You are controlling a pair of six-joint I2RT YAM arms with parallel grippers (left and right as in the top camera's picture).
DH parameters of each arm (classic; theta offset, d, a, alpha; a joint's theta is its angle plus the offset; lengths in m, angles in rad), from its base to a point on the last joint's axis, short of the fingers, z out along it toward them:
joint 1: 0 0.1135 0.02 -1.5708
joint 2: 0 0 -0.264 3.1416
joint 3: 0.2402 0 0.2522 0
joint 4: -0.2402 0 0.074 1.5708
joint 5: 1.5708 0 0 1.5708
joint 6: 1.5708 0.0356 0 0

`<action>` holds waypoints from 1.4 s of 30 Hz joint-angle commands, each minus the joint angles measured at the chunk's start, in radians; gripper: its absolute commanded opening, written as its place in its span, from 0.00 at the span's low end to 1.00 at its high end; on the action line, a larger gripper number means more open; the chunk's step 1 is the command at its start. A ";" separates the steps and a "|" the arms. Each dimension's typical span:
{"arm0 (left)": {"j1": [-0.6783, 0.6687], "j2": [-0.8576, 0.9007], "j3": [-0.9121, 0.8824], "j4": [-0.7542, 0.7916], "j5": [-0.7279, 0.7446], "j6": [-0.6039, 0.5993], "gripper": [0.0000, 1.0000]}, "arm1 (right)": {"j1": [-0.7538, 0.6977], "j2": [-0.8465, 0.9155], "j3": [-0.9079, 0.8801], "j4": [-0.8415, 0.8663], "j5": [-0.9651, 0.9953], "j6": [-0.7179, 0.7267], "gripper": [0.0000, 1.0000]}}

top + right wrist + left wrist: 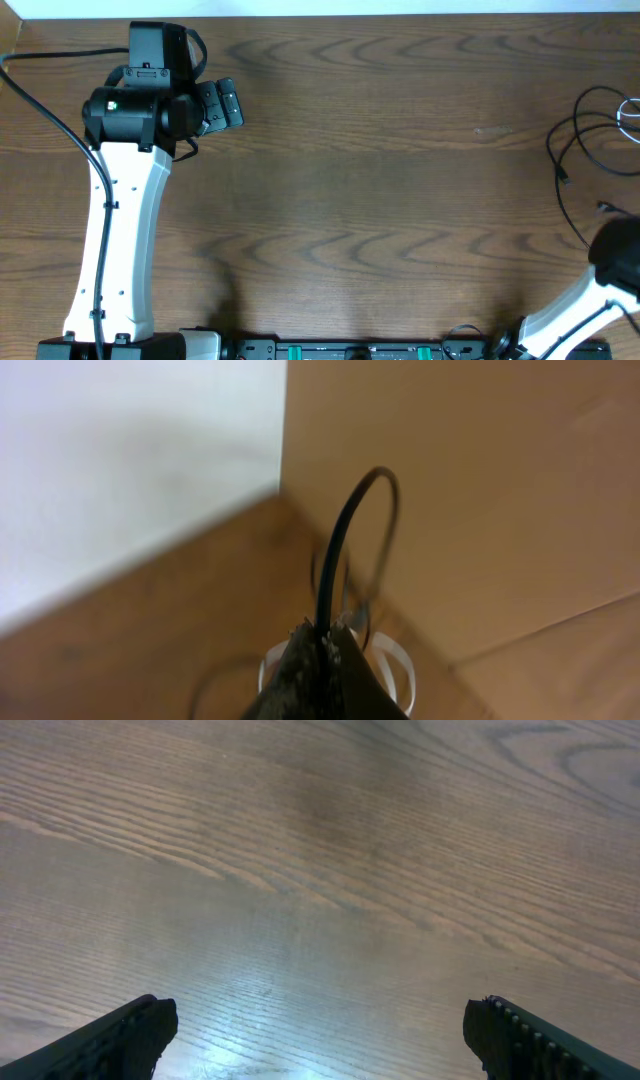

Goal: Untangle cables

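From above, your left gripper [222,103] hung over the bare table [380,180] near the far left corner. It was well apart from the cables [590,150], which lay in loose black loops at the right edge with a white cable [628,112] among them. Your right arm [618,258] stood just beside that heap, and its gripper was hidden in this view.

On the left wrist camera, your fingers [120,1038] were spread wide, with only wood grain showing between them.

On the right wrist camera, your right gripper [322,660] was pressed together, pinching a black cable [335,550]. The cable rose from the fingertips in a tall arch and curved back down toward the table. A blurred loop of the white cable lay just beyond the fingers. Behind it, a white wall [130,470] met a tan panel [450,480].
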 commanded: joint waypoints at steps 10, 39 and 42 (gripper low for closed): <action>0.004 0.002 0.005 -0.002 -0.010 0.010 0.98 | 0.103 0.229 -0.006 -0.156 -0.060 -0.033 0.74; 0.004 0.002 0.005 -0.002 -0.010 0.010 0.98 | 0.541 -0.338 -0.006 -0.513 -0.486 -0.111 0.99; 0.004 0.002 0.005 -0.002 -0.010 0.010 0.98 | 0.610 -0.406 -0.006 -0.558 -0.485 -0.111 0.99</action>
